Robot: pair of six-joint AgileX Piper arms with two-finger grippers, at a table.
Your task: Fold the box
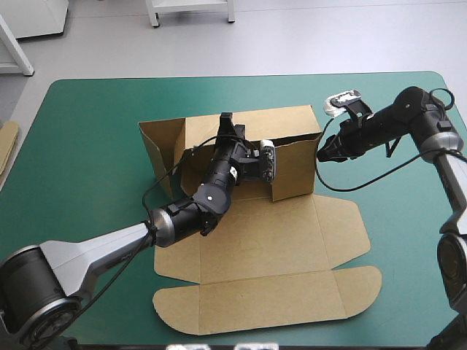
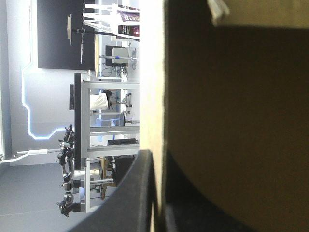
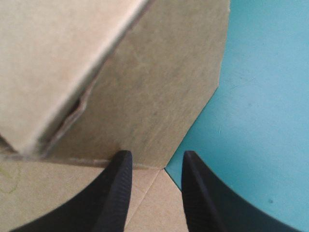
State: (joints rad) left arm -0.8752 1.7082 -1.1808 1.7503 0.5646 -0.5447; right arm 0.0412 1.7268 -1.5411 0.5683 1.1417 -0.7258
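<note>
The brown box (image 1: 292, 240) lies at the middle of the bench (image 1: 87, 117), on its teal-green cover. Its far part has walls raised. Its near part is flat: a wide panel with a rounded flap on the right, and a long lid panel with rounded ends toward the bench's near edge.

The left gripper (image 1: 226, 119) reaches from the near left over the flat board to the top edge of the far wall. In the left wrist view one black finger (image 2: 133, 193) lies against the outer face of that wall. A dark curve shows on the inner face, so the gripper seems clamped on the box with the board between its fingers.

The right gripper (image 1: 323, 152) is at the raised right wall, touching it or just beside it. Its fingers (image 3: 120, 193) stand a little apart with nothing between them, one over the board, the other over the cover.

An edge of more board (image 1: 7, 146) shows at the bench's left edge.
</note>
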